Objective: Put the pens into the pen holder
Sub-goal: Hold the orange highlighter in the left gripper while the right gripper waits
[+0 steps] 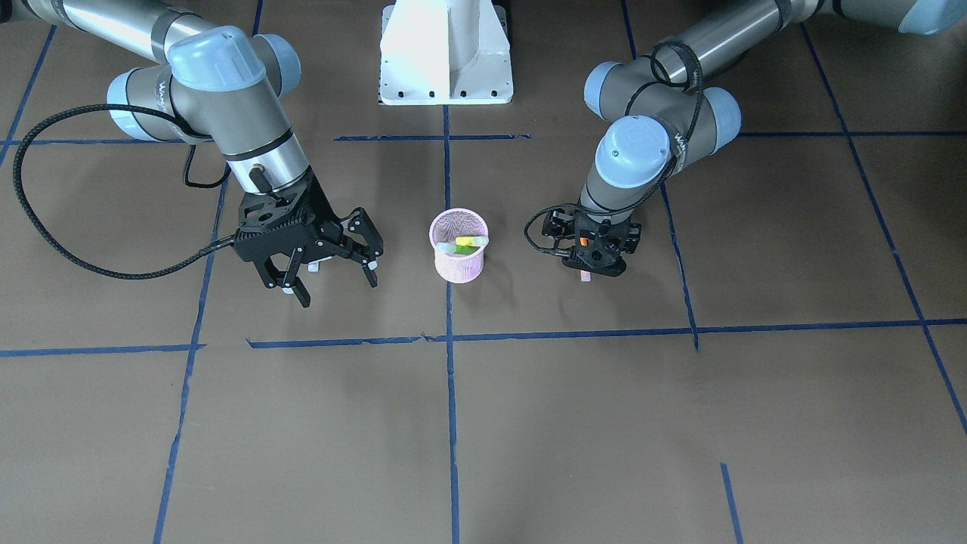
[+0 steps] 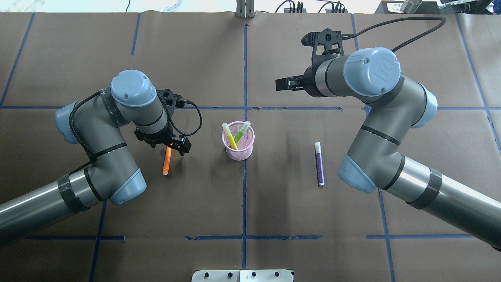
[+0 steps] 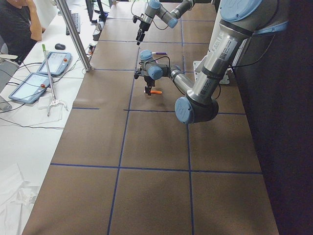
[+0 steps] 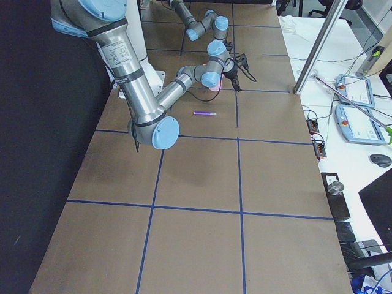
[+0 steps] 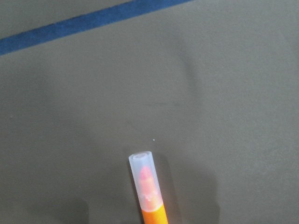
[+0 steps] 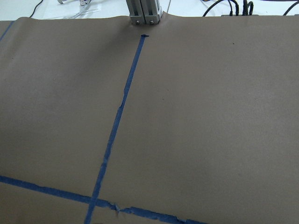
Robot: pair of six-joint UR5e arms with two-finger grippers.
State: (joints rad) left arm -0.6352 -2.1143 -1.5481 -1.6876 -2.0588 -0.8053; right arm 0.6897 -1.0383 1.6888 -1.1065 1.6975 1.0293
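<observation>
The left end effector [image 2: 174, 144] sits over the far end of the orange pen [image 2: 166, 162], fingers wide open, not yet gripping it; its wrist camera shows the pen's translucent cap [image 5: 145, 179] close up. The front view shows the right end effector [image 1: 338, 289] spread wide, blocking the purple pen [image 2: 319, 164], which the overhead shows flat on the counter [image 2: 274, 203], long axis running away from the robot. Between them the pink mesh pen holder [image 2: 238, 153] holds a yellow pen [image 2: 230, 137] and a green pen [image 2: 241, 132], pale ends up.
</observation>
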